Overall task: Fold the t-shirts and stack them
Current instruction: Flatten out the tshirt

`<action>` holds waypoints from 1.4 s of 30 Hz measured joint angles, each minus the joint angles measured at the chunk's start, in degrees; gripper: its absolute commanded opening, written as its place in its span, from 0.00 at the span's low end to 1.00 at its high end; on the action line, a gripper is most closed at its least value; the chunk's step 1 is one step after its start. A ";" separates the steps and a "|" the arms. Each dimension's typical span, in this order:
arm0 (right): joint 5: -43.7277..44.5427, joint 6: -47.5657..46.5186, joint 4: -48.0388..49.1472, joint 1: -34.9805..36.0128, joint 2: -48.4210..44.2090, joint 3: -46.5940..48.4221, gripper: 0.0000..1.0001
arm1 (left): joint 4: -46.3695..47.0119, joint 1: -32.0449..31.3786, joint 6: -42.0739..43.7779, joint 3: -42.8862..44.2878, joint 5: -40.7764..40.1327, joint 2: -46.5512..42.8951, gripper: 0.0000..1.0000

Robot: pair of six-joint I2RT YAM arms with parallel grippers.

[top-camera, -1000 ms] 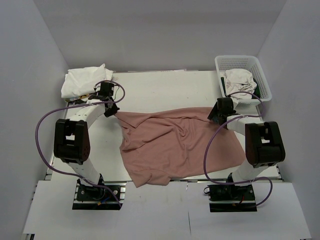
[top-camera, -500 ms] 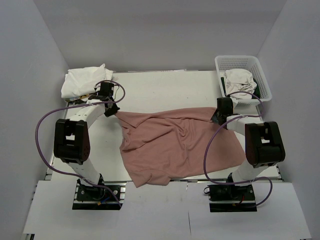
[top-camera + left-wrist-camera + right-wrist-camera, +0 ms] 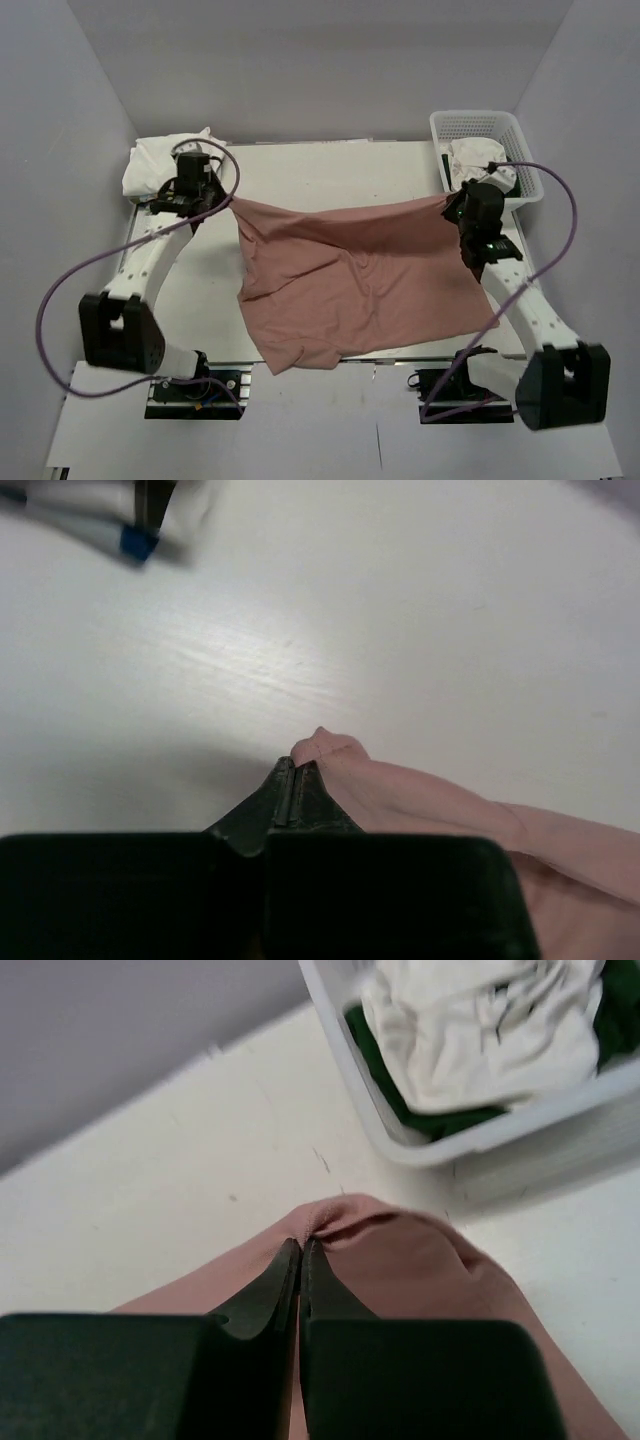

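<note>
A dusty-pink t-shirt [image 3: 350, 285] lies spread over the table's middle, its far edge lifted and stretched between both arms. My left gripper [image 3: 232, 203] is shut on the pink t-shirt's far-left corner [image 3: 325, 748]. My right gripper [image 3: 449, 205] is shut on the far-right corner [image 3: 330, 1215]. A pile of white t-shirts [image 3: 165, 160] sits at the table's far-left corner. Another white t-shirt [image 3: 475, 158] lies crumpled in the basket, over dark green cloth [image 3: 400, 1095].
The white mesh basket [image 3: 520, 135] stands at the far right, just behind my right gripper. The table's near edge [image 3: 400, 362] runs under the pink shirt's hem. Grey walls close in on three sides.
My right gripper shut on the pink shirt's corner. Both arms then rose straight up, lifting and pulling the shirt's far edge taut.
</note>
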 measured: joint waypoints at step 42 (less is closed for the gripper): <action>-1.53 -12.20 -17.33 -0.20 -24.52 41.44 0.00 | -1.44 -0.22 8.20 57.94 4.79 -20.76 0.00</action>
